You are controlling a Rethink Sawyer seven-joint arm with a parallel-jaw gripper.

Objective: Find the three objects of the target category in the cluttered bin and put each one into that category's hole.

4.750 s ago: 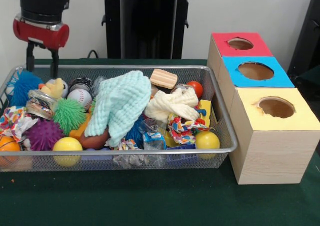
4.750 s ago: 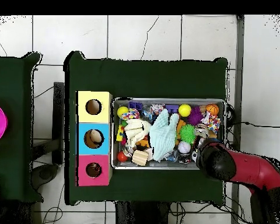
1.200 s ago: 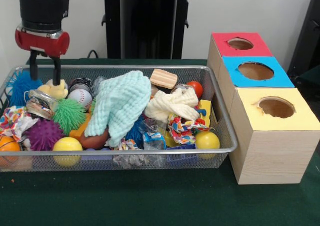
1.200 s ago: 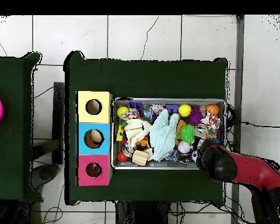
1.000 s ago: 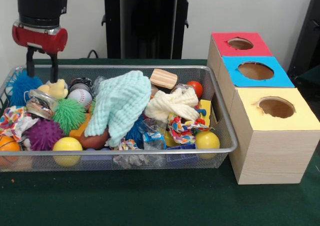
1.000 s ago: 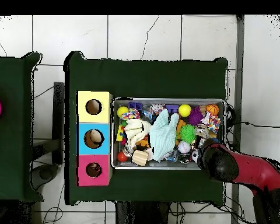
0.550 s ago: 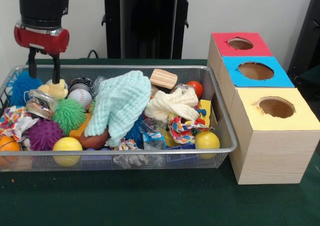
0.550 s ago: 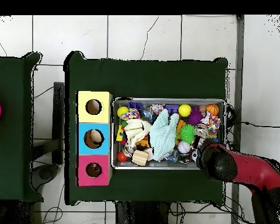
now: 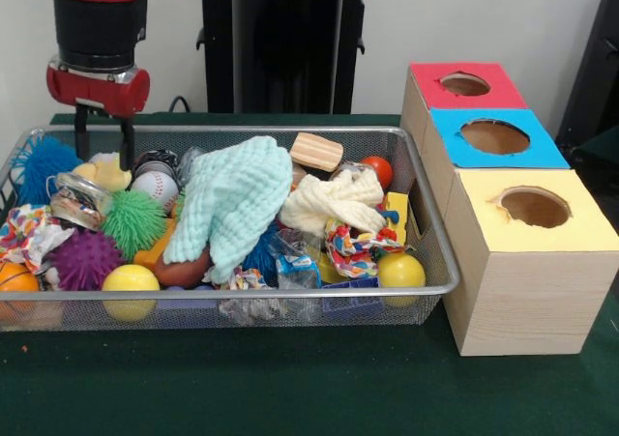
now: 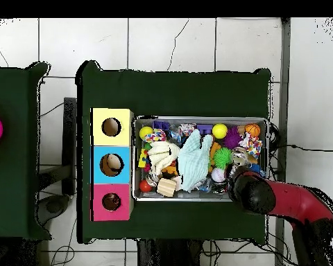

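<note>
The wire mesh bin sits on the green table, full of toys; it also shows in the overhead view. My gripper hangs open and empty over the bin's back left corner. Its fingers stand just above a pale yellow plush toy. No orange striped plush shows. The red-surround hole is on the far box at the right, and also shows in the overhead view. In the overhead view the arm's head covers the gripper.
A blue-surround box and a yellow-surround box stand next to the red one. A mint knitted cloth and a cream cloth cover the bin's middle. Spiky balls, a baseball and rope toys lie around.
The gripper has shifted a little to the right in the front view, along the bin's back edge. It stays open and empty. The toys have not moved.
</note>
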